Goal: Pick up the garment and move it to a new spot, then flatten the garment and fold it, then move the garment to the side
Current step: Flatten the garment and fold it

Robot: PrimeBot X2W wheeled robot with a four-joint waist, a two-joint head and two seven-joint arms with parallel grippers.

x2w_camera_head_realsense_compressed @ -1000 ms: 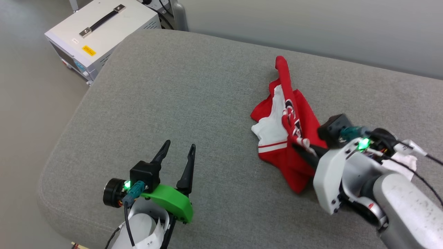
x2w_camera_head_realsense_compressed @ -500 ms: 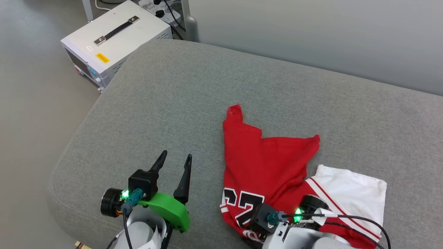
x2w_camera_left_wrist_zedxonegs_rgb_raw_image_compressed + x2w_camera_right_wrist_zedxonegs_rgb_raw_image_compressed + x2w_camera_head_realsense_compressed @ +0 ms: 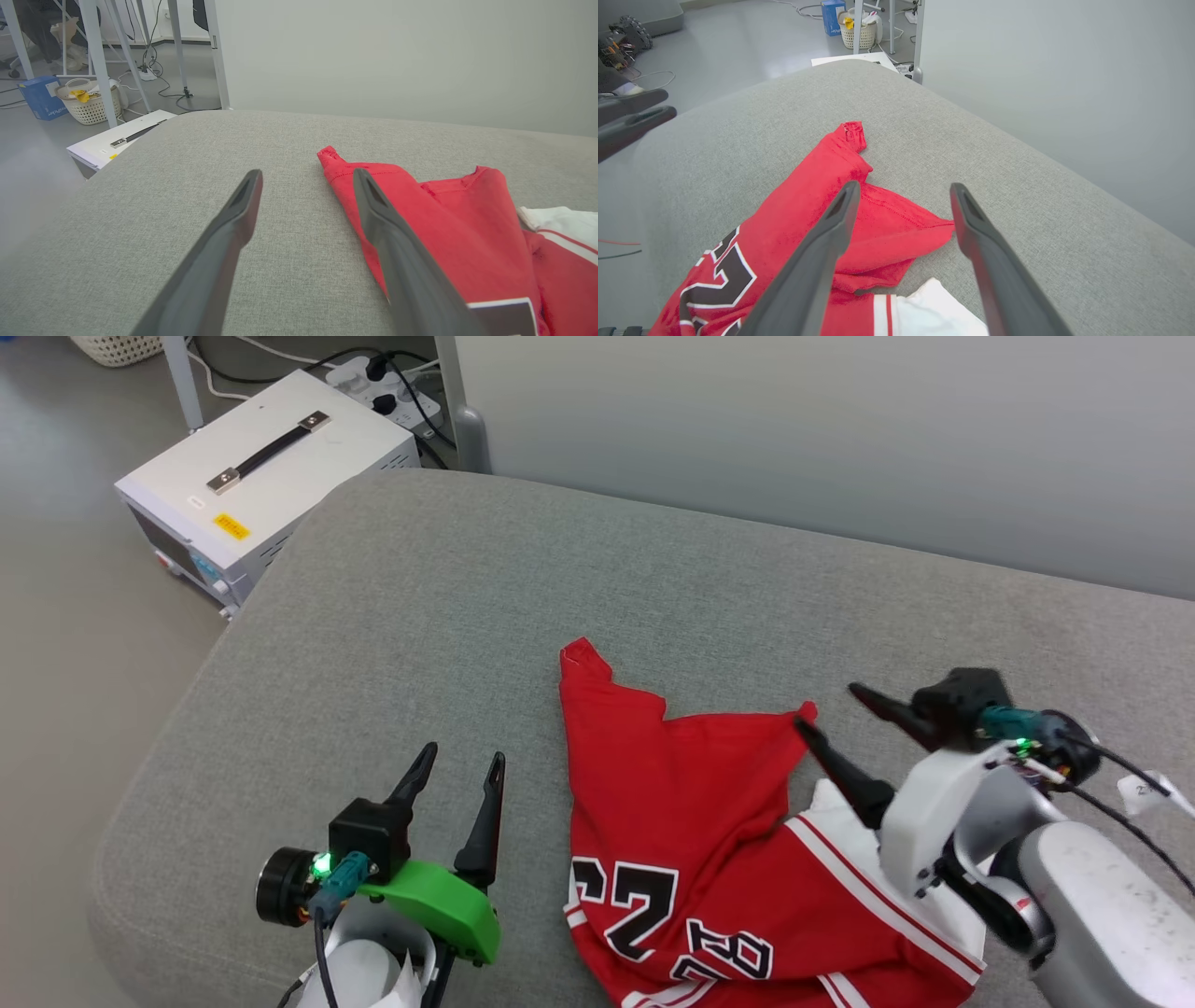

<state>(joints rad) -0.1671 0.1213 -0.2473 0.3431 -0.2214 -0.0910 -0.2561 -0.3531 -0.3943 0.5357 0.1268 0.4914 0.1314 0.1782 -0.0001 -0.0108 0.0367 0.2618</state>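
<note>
The garment (image 3: 700, 821), a red shirt with black "23" lettering face up and a white striped sleeve, lies rumpled on the grey cushion (image 3: 467, 616) near its front middle. My right gripper (image 3: 831, 709) hangs open just above the shirt's far right corner, nothing between its fingers. In the right wrist view that gripper (image 3: 903, 186) frames a red fold of the garment (image 3: 808, 205). My left gripper (image 3: 462, 761) stands open to the left of the shirt, apart from it. In the left wrist view the garment (image 3: 444, 219) lies right of the open fingers (image 3: 243, 205).
A white equipment box (image 3: 252, 476) with a black handle sits on the floor beyond the cushion's far left corner, with a power strip (image 3: 392, 392) and cables behind it. A grey wall (image 3: 840, 429) runs along the cushion's far edge. A basket (image 3: 91, 100) stands on the floor.
The right gripper dragged the bunched garment toward the front, spreading it with the lettering up, then let go and rose open above its far right corner. The head camera shifted. The left arm stayed put.
</note>
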